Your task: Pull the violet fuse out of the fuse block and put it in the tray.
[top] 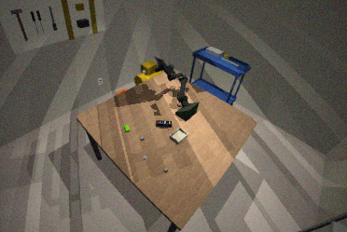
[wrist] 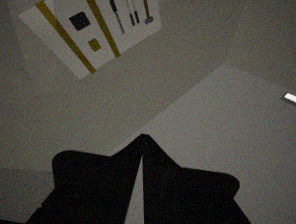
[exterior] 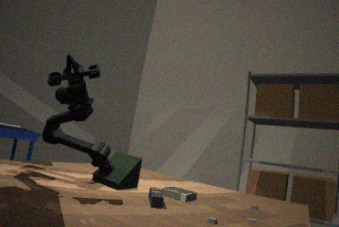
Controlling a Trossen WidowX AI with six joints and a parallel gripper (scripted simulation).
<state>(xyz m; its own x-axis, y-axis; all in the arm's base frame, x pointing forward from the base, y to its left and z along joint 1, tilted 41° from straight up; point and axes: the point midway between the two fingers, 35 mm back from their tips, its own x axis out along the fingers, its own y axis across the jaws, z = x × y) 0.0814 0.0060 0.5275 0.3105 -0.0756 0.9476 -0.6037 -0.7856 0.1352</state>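
The fuse block (top: 163, 124) (exterior: 156, 199) is a small dark bar on the table with a row of coloured fuses on top. The fuses are tiny and blurred; which one is violet is hard to tell. The pale, shallow tray (top: 179, 135) (exterior: 179, 194) stands beside the block, and no fuse shows in it. My gripper (exterior: 69, 56) (wrist: 144, 137) is raised high above the table and points upward, well away from block and tray. Its fingertips meet in the wrist view, with nothing seen between them. Block and tray are outside the wrist view.
A dark green wedge (top: 187, 111) (exterior: 119, 170) stands beside the arm's base, near the tray. A bright green piece (top: 127, 129) and several small grey pieces, one of them a grey bit (top: 165, 170), lie on the table. A blue cart (top: 221, 61) stands behind the table.
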